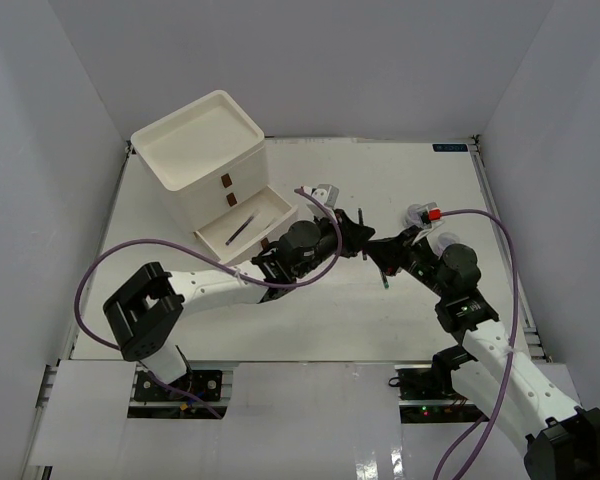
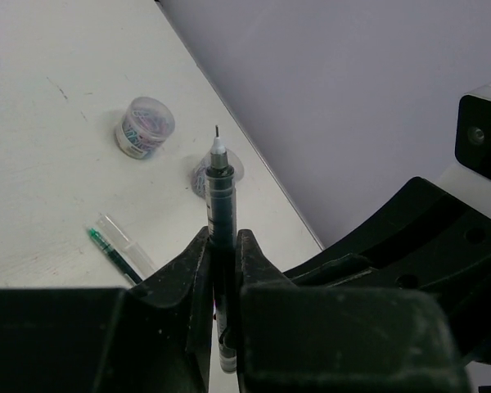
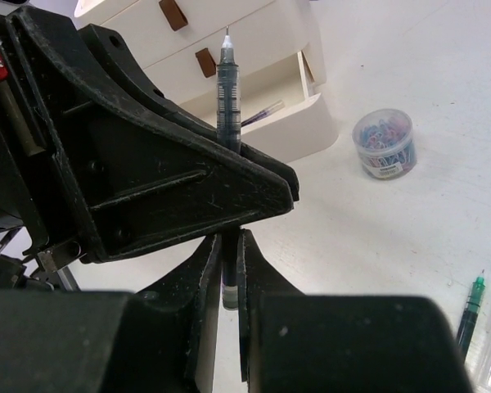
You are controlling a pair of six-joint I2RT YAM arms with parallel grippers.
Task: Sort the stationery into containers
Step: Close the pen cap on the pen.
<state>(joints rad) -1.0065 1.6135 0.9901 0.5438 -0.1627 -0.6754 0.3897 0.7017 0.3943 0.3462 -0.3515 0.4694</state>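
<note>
Above the middle of the table (image 1: 380,320), both the left gripper (image 2: 221,246) and the right gripper (image 3: 229,262) clamp one pen (image 2: 221,205), roughly level, while the open bottom drawer (image 1: 265,215) lies far-left, on the left gripper's side.

My left gripper (image 2: 223,254) pinches a slim dark transparent pen (image 2: 222,192), with a small clear round jar (image 2: 144,127) beyond its tip, to the left.

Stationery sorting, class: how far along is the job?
Done: one pen lies in the open bottom drawer. In hand: left jaws and right jaws both clamp a dark pen. Left: a green pen and clip jars on the table.
</note>
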